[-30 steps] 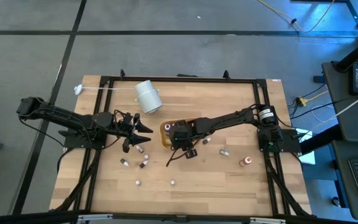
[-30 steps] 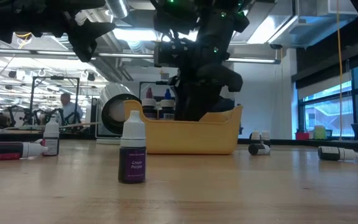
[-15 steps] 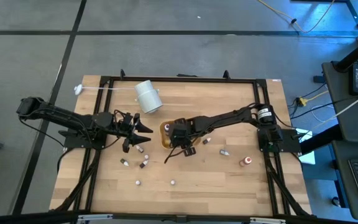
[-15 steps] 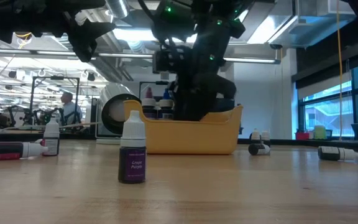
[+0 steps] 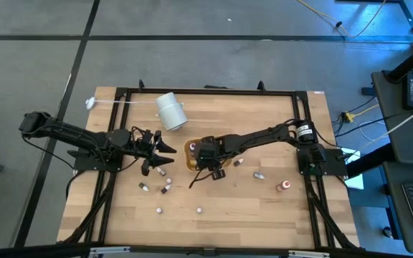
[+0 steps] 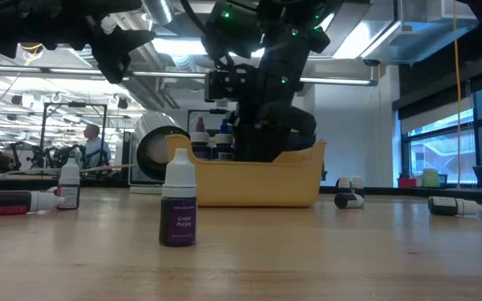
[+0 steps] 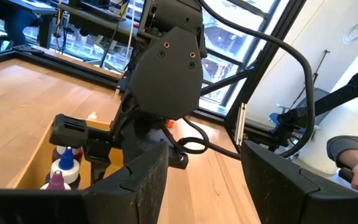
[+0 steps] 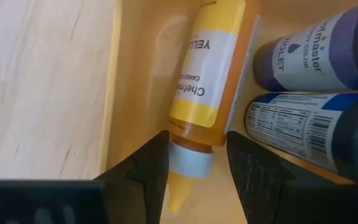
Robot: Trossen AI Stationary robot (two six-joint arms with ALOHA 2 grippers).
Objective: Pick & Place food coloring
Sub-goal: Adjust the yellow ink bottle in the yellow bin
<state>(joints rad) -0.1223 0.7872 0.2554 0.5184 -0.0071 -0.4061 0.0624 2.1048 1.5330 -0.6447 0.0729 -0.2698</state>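
Note:
My right gripper (image 8: 197, 140) reaches down into the orange tray (image 5: 189, 155), shut on a yellow food coloring bottle (image 8: 207, 68) with a white cap. Beside it in the tray are a violet bottle (image 8: 316, 53) and a blue-labelled one (image 8: 297, 127). In the low view the gripper (image 6: 262, 142) is sunk behind the tray wall (image 6: 258, 188). My left gripper (image 5: 165, 149) hangs open and level just left of the tray, with nothing between its fingers (image 7: 135, 180). My right gripper pinches the yellow bottle between its two fingers at the cap end. The fingers come steeply from above over the cap end and lie along the bottle. The bottle lies on its side beside the tray's inner wall (image 8: 135, 74); its base is hidden.
Loose small bottles lie on the wood: near the left gripper (image 5: 143, 188) (image 5: 166, 188), toward the front (image 5: 159, 211) (image 5: 199, 210), and right of the tray (image 5: 258, 175) (image 5: 283, 186). A purple bottle (image 6: 178, 205) stands upright. A large white cylinder (image 5: 171, 111) lies at the back.

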